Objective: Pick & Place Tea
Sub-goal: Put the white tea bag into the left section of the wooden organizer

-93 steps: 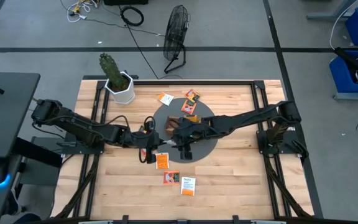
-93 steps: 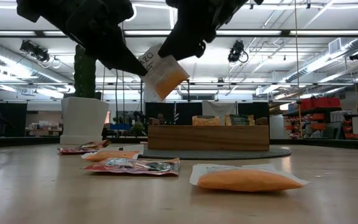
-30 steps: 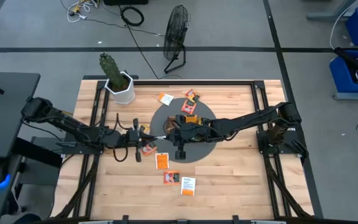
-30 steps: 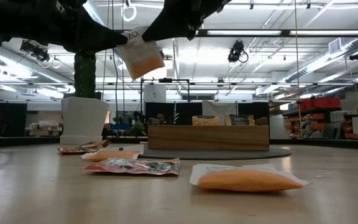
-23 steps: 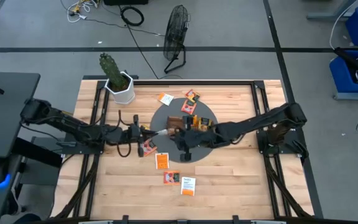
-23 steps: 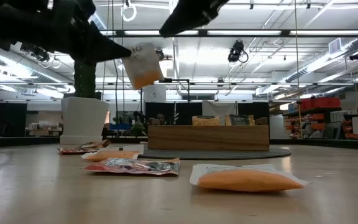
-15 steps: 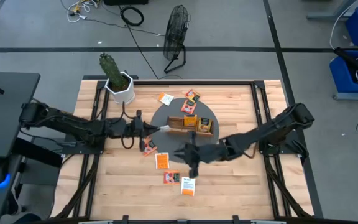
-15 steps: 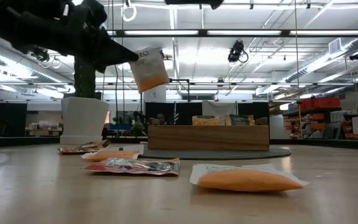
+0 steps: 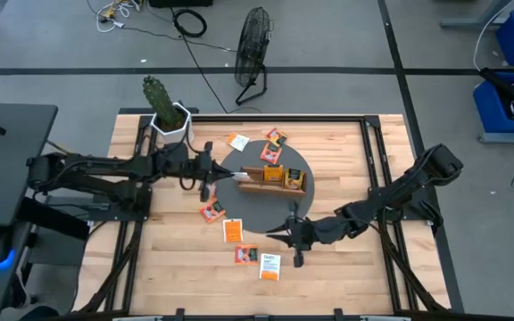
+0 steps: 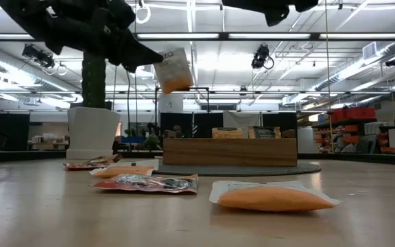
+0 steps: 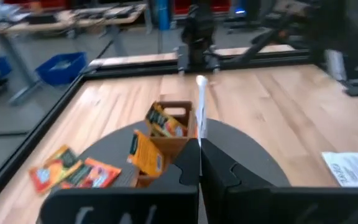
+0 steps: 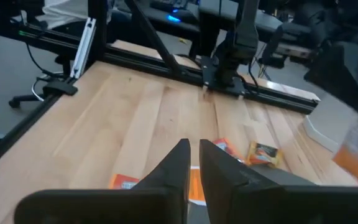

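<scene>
The left hand [image 9: 214, 176] is clamped on a sachet [image 10: 172, 69], held in the air just beside the tray [image 9: 272, 178]. The tray sits on a dark round mat [image 9: 261, 209] and holds a few upright sachets [image 9: 282, 174]. The right hand [image 9: 286, 234], fingers nearly together and empty, hovers over the counter [image 9: 328, 267] near loose sachets [image 9: 258, 260].

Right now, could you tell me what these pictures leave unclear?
- Sachet in the left gripper: print blurred in the low view; edge-on in the left wrist view.
- Tray compartments: hidden behind its front wall in the low view, too small in the high view.
</scene>
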